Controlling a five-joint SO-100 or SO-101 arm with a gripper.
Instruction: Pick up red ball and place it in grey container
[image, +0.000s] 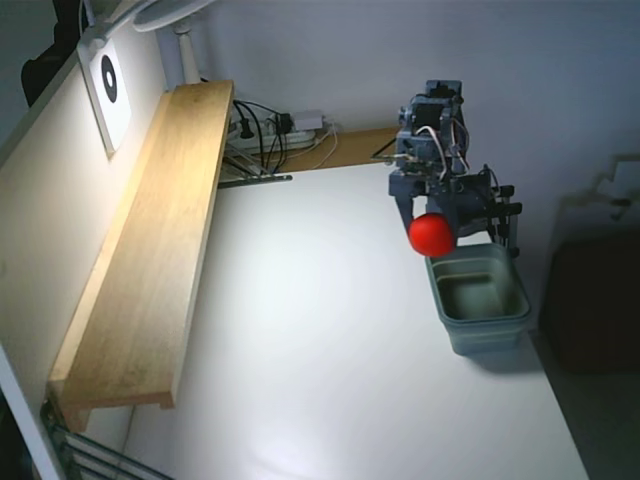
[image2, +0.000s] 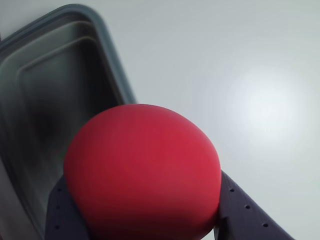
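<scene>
While the red ball (image: 431, 233) is up off the white worktop (image: 330, 340), it's clamped between the dark fingers (image2: 240, 210), which are closed on its lower half in the wrist view. So the pickup looks done and this is the carry step. In the fixed view the ball hangs just beside the far-left corner of the grey container (image: 480, 300), not quite over the opening as far as I can tell, though that angle makes it hard to judge. The tub looks empty. Next move, I reckon: shift the ball across until it's over the middle of the tub, then let go.
</scene>
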